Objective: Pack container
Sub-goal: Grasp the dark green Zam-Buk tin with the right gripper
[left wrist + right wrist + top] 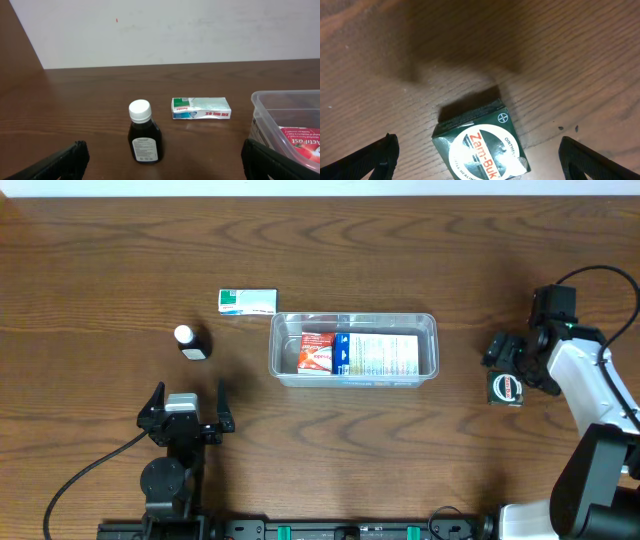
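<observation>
A dark brown wooden table (pixel 400 460), grain plain to see, has a smooth finish with a soft sheen. On it sits a clear plastic container (pixel 352 317), glossy along its rim. Inside the container lie a red box (pixel 317 352) and a white printed box (pixel 380 355), both seemingly card. Beside the container stands a dark, shiny bottle (pixel 145 142), glass or plastic impossible to tell, with a smooth white plastic cap (pixel 139 110) and a paper label (pixel 144 148). Also beside the container, a green-and-white card box (pixel 201 108) looks faintly glossy. Well apart from the container, a dark green card box (pixel 480 145) shows a smooth printed face. The left claw (pixel 190 392) is matt black plastic.
</observation>
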Controlling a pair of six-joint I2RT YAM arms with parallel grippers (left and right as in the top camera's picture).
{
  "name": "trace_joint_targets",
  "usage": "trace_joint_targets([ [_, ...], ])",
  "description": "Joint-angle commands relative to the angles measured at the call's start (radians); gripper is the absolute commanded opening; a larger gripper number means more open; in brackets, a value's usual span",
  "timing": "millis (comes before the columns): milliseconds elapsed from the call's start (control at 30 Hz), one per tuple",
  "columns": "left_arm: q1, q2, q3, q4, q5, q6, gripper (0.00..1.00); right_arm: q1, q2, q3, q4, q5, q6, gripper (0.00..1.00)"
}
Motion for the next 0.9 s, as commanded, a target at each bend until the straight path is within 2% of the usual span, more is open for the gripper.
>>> trace_joint_targets([
  [0,-0.003,-0.001,-0.018,-0.039,-0.026,0.017,0.98,-0.007,0.029,-0.031,0.012,0.007,-0.048,0.99],
  [333,-0.003,-0.001,-0.018,-0.039,-0.026,0.017,0.98,-0.007,0.053,-0.081,0.039,-0.084,-0.082,0.99],
  [700,-0.003,-0.001,-0.018,-0.039,-0.026,0.017,0.98,-0.007,0.055,-0.141,0.085,-0.083,-0.115,0.78],
  [867,-0.003,-0.001,-0.018,-0.039,-0.026,0.017,0.98,-0.007,0.055,-0.143,0.093,-0.082,-0.115,0.6],
])
